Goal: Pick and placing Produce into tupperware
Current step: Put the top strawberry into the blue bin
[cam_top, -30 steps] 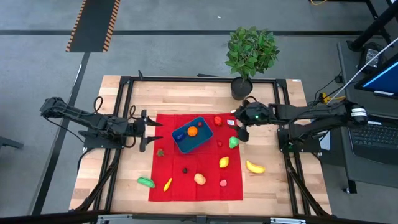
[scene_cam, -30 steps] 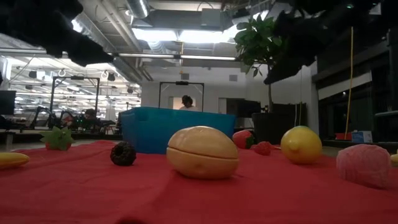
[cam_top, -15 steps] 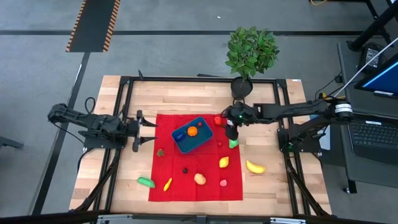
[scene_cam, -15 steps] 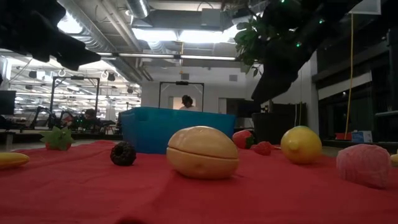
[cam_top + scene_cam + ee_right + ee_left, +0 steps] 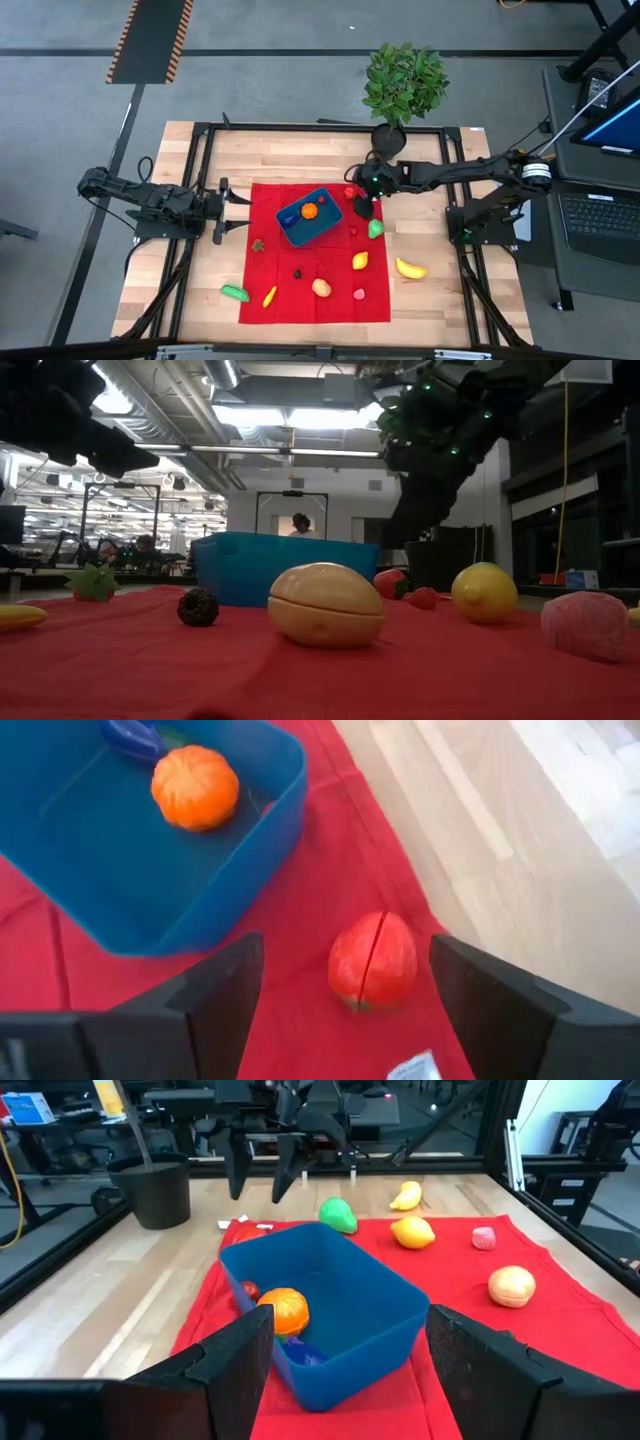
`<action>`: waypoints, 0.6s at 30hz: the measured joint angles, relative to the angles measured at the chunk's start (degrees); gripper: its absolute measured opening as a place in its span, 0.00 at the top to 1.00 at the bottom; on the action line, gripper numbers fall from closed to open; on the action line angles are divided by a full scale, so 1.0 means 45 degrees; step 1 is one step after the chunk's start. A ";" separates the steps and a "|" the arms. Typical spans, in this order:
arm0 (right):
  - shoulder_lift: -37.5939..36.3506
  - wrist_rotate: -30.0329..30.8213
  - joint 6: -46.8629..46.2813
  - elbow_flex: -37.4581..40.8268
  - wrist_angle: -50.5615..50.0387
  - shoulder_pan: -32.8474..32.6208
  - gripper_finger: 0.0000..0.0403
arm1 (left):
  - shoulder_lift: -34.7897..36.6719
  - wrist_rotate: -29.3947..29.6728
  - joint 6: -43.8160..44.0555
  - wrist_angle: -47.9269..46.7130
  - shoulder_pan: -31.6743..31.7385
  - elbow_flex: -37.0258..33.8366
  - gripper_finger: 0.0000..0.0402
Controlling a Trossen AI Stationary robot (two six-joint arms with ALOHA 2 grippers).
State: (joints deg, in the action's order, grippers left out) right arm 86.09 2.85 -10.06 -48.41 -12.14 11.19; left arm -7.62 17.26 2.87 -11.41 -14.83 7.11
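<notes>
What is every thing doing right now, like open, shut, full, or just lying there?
Right pincer: open, above the red fruit, holding nothing.
Left pincer: open, waiting beside the blue container.
Blue container: no lid, holds an orange fruit and a dark blue piece.
Red fruit: lying on the red cloth, not yet picked up.
Green fruit, lemon, banana: lying loose, untouched.

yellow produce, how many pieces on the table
3: a lemon on the red cloth, a banana on bare wood beside the cloth, and a small elongated yellow piece near the cloth's front-left edge. None looks hidden.
</notes>
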 joint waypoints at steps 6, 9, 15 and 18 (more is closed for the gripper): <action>0.1083 -0.0005 0.0325 -0.0850 -0.0318 0.0192 0.29 | 0.0000 0.0000 0.0010 -0.0064 0.0000 0.0000 0.37; 0.1567 -0.0010 0.0333 -0.1068 -0.0963 0.0289 0.29 | 0.0000 0.0000 0.0010 -0.0170 0.0000 0.0002 0.37; 0.2099 -0.0020 0.0290 -0.1107 -0.1108 0.0309 0.29 | 0.0000 0.0005 0.0024 -0.0453 0.0000 0.0000 0.37; 0.2349 -0.0029 0.0268 -0.1107 -0.1096 0.0304 0.29 | 0.0000 0.0005 0.0049 -0.0448 0.0000 0.0004 0.37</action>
State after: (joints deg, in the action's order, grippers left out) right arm 96.66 2.72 -8.86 -53.39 -17.07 12.56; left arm -7.62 17.28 3.09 -13.43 -14.83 7.13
